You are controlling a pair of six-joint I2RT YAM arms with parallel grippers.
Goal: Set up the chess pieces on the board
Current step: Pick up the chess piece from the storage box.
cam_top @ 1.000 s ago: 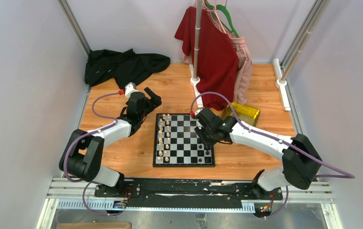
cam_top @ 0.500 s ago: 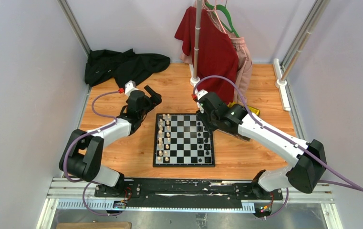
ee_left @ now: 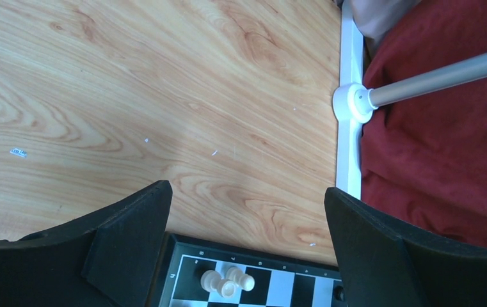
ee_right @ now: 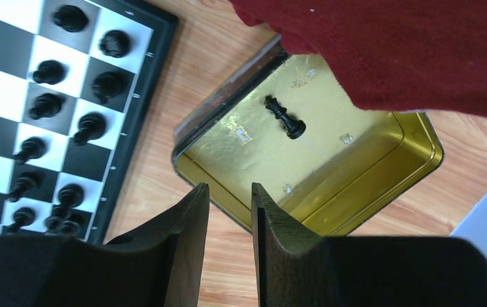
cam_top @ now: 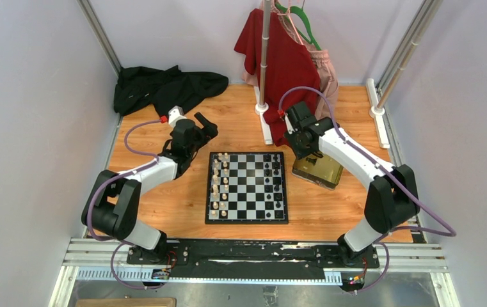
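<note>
Your left gripper [ee_left: 247,192] hovers over the bare table [cam_top: 164,198] just beyond the far left corner of the board [cam_top: 247,192], and its fingers [ee_left: 125,236] are spread wide with nothing between them. Your right gripper [ee_right: 229,192] hangs over the left side of the gold tray [ee_right: 381,160], which sits just beside the board's far right corner. Its fingers [ee_right: 183,236] stand a narrow gap apart and that gap is empty. One black piece [ee_right: 285,118] lies inside the tray, apart from the walls; it is on its side. A red shirt [ee_right: 407,51] drapes over the tray's far edge. On the board, the white pieces [cam_top: 220,185] fill the two left columns and the black pieces [cam_top: 272,185] line the two right columns, with the middle squares bare.
</note>
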